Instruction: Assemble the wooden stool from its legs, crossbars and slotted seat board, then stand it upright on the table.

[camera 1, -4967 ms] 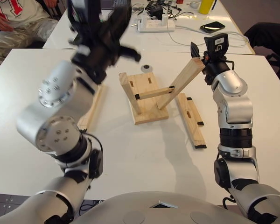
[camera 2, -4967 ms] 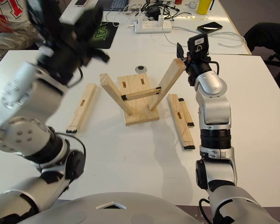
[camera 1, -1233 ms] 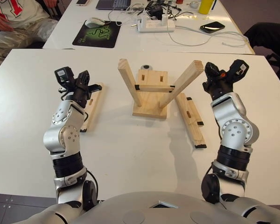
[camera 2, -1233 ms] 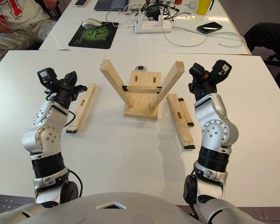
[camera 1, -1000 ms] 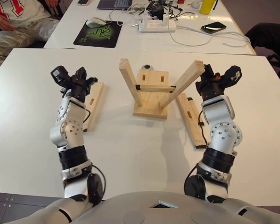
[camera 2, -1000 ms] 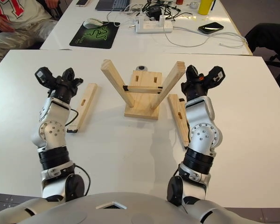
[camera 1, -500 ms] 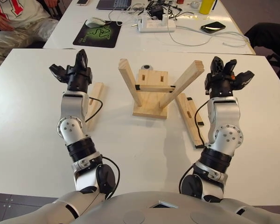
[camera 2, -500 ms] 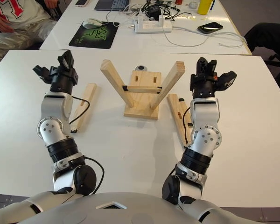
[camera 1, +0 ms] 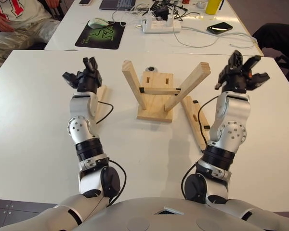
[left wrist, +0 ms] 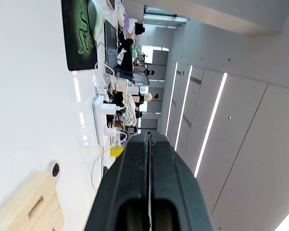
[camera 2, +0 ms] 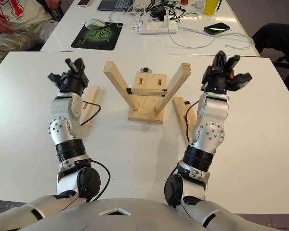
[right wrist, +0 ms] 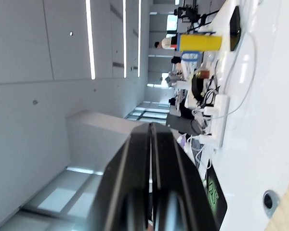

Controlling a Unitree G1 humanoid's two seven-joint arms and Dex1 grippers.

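Pale wooden stool (camera 1: pixel 156 96), part-built, rests seat-down on white desk (camera 1: pixel 135 159). Left fingers (left wrist: pixel 166 192) and right fingers (right wrist: pixel 132 192) upraised, closed, empty.

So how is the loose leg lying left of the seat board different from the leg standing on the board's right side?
The loose leg lies flat on the table; the standing leg rises from the seat board, leaning outward. The loose leg is joined to nothing, while the standing leg is tied by a crossbar to the opposite leg. Both are pale, squared wood.
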